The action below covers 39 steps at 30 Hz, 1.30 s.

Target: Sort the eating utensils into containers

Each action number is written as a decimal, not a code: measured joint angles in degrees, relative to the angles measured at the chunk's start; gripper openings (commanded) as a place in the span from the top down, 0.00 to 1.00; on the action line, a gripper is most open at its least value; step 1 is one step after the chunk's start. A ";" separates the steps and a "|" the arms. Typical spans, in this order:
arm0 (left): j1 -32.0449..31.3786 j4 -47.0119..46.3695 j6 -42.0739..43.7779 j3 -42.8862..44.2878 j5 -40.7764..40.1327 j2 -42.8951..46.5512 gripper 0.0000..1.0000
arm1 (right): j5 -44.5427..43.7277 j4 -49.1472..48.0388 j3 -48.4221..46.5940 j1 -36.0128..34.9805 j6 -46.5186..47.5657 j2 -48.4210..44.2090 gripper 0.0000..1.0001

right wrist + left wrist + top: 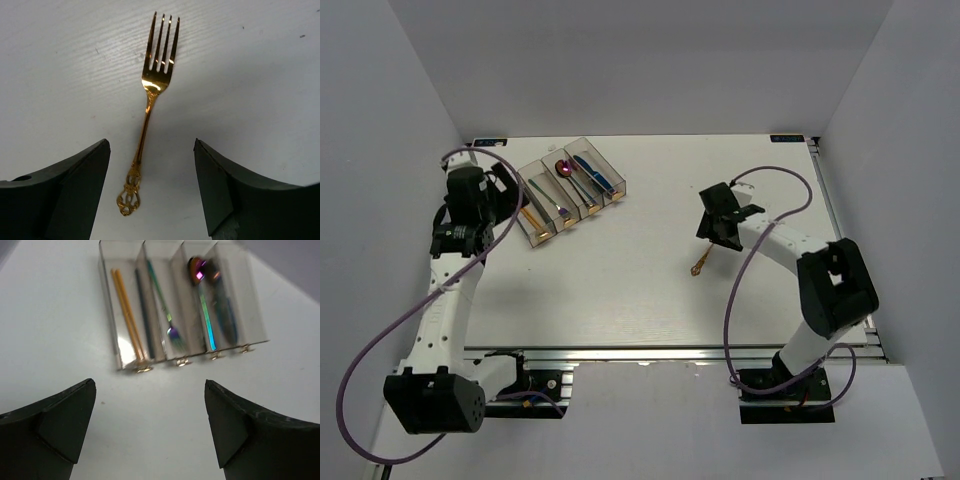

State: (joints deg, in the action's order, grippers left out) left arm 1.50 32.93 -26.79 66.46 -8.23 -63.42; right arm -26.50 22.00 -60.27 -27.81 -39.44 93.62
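Observation:
A gold fork (150,100) lies on the white table with its ornate handle end between my right gripper's open fingers (151,170). In the top view the fork (701,263) pokes out just below the right gripper (715,238). The row of four clear bins (573,187) stands at the back left. In the left wrist view they (111,315) hold orange chopsticks (127,315) with a dark chopstick, an iridescent fork (165,310), a purple spoon (198,270) and a blue knife (227,315). My left gripper (150,405) is open and empty, high above the table.
White walls close in the table at the left, back and right. A metal rail (670,353) runs along the near edge between the arm bases. Purple cables loop beside both arms.

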 measured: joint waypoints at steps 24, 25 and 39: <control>-0.50 -2.16 2.38 -13.29 -0.20 0.42 0.02 | -3.76 0.42 -8.46 -1.46 -9.94 15.17 0.93; -0.50 -2.16 2.38 -13.29 -0.15 0.42 0.02 | -3.80 0.13 -8.15 -1.46 -9.92 14.99 1.00; -4.70 -18.40 -7.15 -24.55 26.14 -0.13 0.02 | 16.31 -13.88 10.88 -3.65 7.58 -3.85 1.00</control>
State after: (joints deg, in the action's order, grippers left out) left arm -3.20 14.52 -33.93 41.91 17.91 -63.55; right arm -10.20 8.12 -49.39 -31.46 -31.86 89.78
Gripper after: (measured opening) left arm 0.982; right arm 0.011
